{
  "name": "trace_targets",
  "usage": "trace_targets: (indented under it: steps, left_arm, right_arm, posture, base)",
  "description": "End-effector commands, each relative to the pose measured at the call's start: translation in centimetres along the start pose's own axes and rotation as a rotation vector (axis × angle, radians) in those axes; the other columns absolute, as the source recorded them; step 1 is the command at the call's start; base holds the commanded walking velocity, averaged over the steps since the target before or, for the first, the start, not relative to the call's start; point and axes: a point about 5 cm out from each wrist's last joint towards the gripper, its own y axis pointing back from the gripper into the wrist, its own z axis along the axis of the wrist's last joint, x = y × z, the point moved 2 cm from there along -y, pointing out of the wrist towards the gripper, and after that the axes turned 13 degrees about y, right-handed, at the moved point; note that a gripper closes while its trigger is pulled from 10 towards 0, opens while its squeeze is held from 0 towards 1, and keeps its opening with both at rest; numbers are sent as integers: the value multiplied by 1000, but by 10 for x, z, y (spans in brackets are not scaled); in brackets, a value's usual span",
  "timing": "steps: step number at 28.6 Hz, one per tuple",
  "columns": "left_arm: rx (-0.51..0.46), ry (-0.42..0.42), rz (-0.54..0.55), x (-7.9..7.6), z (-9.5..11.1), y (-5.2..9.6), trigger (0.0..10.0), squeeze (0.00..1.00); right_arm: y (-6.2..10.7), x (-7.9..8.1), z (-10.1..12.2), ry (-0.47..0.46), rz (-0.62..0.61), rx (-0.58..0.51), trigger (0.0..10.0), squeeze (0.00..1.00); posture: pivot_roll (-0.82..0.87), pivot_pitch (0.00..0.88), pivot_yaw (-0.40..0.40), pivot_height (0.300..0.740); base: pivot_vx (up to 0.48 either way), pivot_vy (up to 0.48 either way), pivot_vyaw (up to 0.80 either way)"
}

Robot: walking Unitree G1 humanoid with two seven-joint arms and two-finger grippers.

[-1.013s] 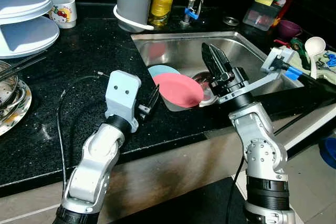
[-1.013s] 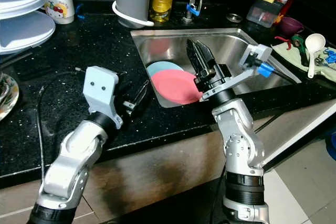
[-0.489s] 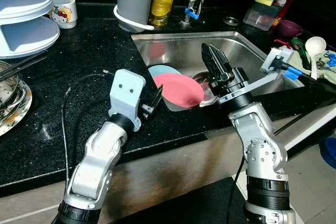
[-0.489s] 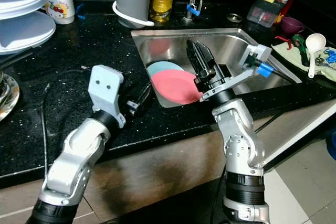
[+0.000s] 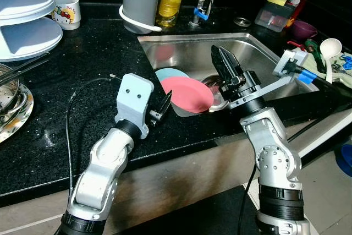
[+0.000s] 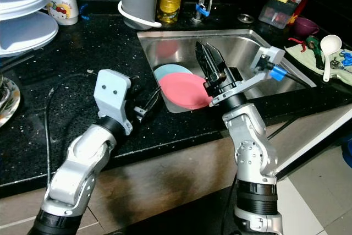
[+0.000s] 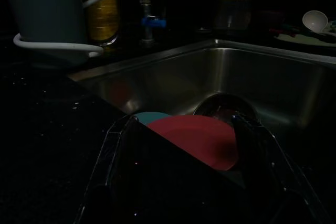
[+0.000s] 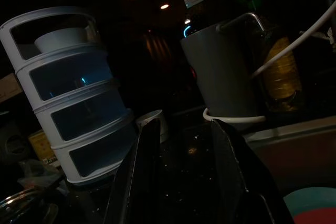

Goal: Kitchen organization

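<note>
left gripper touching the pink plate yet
Apart. The left wrist view shows the left gripper open with the pink plate ahead between its fingers; the left eye view shows a fingertip in front of the plate's edge.

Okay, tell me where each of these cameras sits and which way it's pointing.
Eye views: on the head, looking down at the sink; both silver arms show.
Left wrist view: along the left gripper, facing the pink plate.
Right wrist view: along the right gripper, facing the grey kettle and white rack.
Shared: pink plate, kettle.
</note>
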Motion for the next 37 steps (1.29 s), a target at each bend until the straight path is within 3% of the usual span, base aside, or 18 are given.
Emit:
trace_targets:
  steps: [1,21,24,31,36,37]
  left_arm:
    - [12,0,-7,-3,-3,1,10000,0]
    - [-24,-4,-29,-9,9,-2,10000,0]
    - [-19,-9,-26,-8,7,-2,10000,0]
    - [-5,-17,-20,-5,3,-1,10000,0]
    - [17,-25,-14,-3,-3,2,10000,0]
    - [48,-34,-14,-1,-11,5,10000,0]
  right_arm:
    - [5,-4,1,6,-15,0,10000,0]
    - [9,-3,-6,7,-10,31,10000,0]
    - [15,-6,-16,40,-8,93,10000,0]
    - [41,-34,-36,67,-128,193,10000,0]
    - [54,-41,-53,201,-152,342,10000,0]
    - [66,-45,-68,299,-165,464,10000,0]
  posture:
    - [130,41,-148,740]
    - [134,41,-146,740]
    - [134,38,-149,740]
    - [140,38,-155,740]
    - [140,37,-158,740]
    - [136,43,-157,740]
  base:
    - [-244,0,0]
    - [-266,0,0]
    - [-273,0,0]
    - [-272,0,0]
    - [-273,0,0]
    - [-270,0,0]
